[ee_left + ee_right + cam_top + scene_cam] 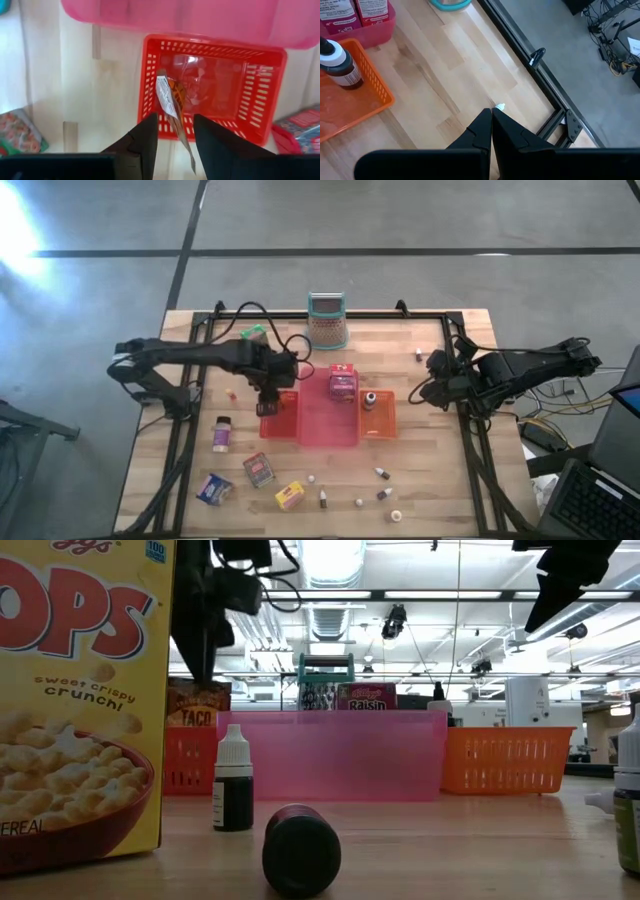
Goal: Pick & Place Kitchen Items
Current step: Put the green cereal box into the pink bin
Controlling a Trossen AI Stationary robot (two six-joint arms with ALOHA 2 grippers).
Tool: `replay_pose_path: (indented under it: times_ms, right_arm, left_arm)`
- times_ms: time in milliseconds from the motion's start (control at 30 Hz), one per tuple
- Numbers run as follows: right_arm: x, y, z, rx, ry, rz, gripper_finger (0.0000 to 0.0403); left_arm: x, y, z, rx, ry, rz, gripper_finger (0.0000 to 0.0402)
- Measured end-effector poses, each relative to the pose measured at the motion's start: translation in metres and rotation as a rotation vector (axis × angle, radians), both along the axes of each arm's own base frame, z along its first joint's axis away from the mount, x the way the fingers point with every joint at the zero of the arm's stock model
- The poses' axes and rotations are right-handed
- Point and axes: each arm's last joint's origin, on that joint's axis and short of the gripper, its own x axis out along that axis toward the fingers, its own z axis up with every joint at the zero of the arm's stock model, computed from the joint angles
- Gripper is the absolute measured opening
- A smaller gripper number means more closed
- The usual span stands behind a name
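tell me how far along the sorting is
Done: a pink box sits in the pink tray and a dark bottle in the orange tray. In hand: the left hand, over the red tray, has an orange packet between its parted fingers. Left: boxes and small bottles on the table. The right hand waits shut.

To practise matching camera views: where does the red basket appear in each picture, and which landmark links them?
High view: red basket left of centre, under the left pincer.
Low view: left, behind the dropper bottle, partly hidden.
Left wrist view: centre, holding a packet; basket wall.
Right wrist view: not in it.
Shared landmark: the pink tray beside it.
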Motion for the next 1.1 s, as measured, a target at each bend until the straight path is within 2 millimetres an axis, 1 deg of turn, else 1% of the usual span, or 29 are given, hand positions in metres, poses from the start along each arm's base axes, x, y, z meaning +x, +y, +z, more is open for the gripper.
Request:
replay_pose_path:
  times_ms: [167,267,467,833,933,1100]
  right_arm:
    - [0.000,0.000,0.000,-0.008,-0.002,-0.001,0.0008]
    - [0.000,0.000,0.000,-0.009,-0.003,-0.001,0.0008]
    - [0.000,0.000,0.000,-0.008,-0.004,-0.002,0.0008]
    - [0.000,0.000,0.000,-0.006,-0.006,-0.004,0.0008]
    - [0.000,0.000,0.000,-0.005,-0.006,-0.004,0.0008]
    - [0.000,0.000,0.000,-0.004,-0.007,-0.004,0.0009]
  left_arm:
    - [-0.001,0.000,0.023,-0.009,-0.011,0.038,0.0128]
    - [-0.004,0.000,0.039,-0.011,-0.048,0.054,0.0128]
    - [-0.017,-0.001,0.066,0.001,-0.149,0.077,0.0126]
    - [-0.059,-0.001,0.101,0.087,-0.329,0.288,0.0125]
    - [-0.070,0.001,0.111,0.175,-0.396,0.358,0.0124]
    - [-0.090,0.005,0.125,0.328,-0.502,0.540,0.0124]
